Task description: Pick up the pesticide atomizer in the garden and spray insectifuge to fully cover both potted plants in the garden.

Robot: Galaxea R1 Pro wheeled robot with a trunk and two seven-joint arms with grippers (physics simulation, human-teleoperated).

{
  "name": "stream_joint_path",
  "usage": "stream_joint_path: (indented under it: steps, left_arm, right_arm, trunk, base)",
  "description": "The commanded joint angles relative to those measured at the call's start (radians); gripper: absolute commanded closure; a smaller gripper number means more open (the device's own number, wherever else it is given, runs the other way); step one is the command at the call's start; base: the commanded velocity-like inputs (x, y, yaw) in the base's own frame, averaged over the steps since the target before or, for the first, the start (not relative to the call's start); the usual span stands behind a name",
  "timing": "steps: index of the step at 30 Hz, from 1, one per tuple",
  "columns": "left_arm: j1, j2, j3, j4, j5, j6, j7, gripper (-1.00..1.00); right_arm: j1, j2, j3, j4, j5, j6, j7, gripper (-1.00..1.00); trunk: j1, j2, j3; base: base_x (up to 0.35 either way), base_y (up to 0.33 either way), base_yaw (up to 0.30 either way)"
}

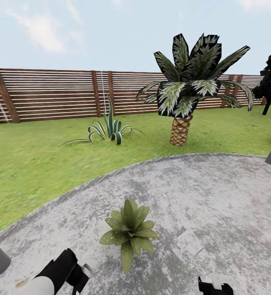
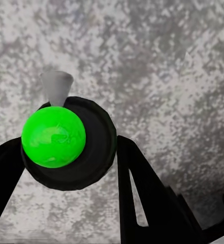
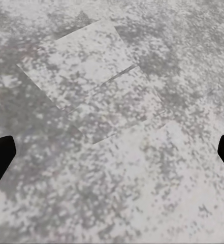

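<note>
- Head view: potted plant point(image 1: 130, 232) sits on the grey paving point(image 1: 217, 196), just ahead of my left gripper point(image 1: 76, 273) and off to its inner side. A few pale specks on the lower leaves, maybe insectifuge, too small to call. Palm point(image 1: 188, 88), agave point(image 1: 108, 129) and fence point(image 1: 49, 96) well beyond.
- Left wrist view: left gripper point(image 2: 71, 157) clenched on the pesticide atomizer point(image 2: 66, 142); green cap between the fingers, grey nozzle pointing at bare paving.
- Right wrist view: right gripper point(image 3: 112, 152) released, fingertips wide apart, nothing between them, over paving.
- Risk, as I judge it: nozzle isn't aimed at the plant, so spray could land on the paving and leave the leaves uncovered.
</note>
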Motion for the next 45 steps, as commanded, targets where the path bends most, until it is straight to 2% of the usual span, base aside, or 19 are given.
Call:
stream_joint_path:
  steps: [1,10,20,29,35,45]
  left_arm:
    - [0.0,-0.001,0.008,-0.002,-0.008,0.004,-0.007,1.0]
    - [0.0,-0.008,0.012,-0.023,-0.007,0.004,-0.007,1.0]
    - [0.0,-0.01,0.011,-0.025,-0.008,0.004,-0.007,1.0]
    - [0.0,-0.011,0.01,-0.025,-0.008,0.003,-0.007,1.0]
    - [0.0,-0.011,0.01,-0.025,-0.009,0.004,-0.007,1.0]
    - [0.0,-0.01,0.008,-0.025,-0.009,0.004,-0.007,1.0]
  right_arm:
    - [-0.001,0.0,-0.005,0.002,0.011,-0.004,-0.005,-1.0]
    - [-0.001,0.0,-0.005,0.002,0.011,-0.003,-0.005,-1.0]
    - [-0.001,0.0,-0.005,0.002,0.011,-0.003,-0.005,-1.0]
    - [-0.001,0.0,-0.005,0.002,0.011,-0.004,-0.005,-1.0]
    - [-0.001,-0.001,-0.005,0.001,0.011,-0.004,-0.004,-1.0]
    - [-0.001,-0.006,-0.005,0.002,0.011,-0.003,-0.003,-1.0]
  trunk:
    - [0.0,0.0,-0.001]
    - [0.0,0.0,-0.001]
    - [0.0,0.0,-0.001]
    - [0.0,0.0,0.0]
    - [0.0,0.0,0.003]
    - [0.0,0.0,0.003]
  base:
    - [-0.001,-0.002,0.274]
    - [0.042,-0.084,0.239]
    - [0.07,-0.255,0.009]
    - [-0.092,-0.259,0.07]
    - [-0.014,-0.03,0.197]
    - [0.064,-0.085,0.008]
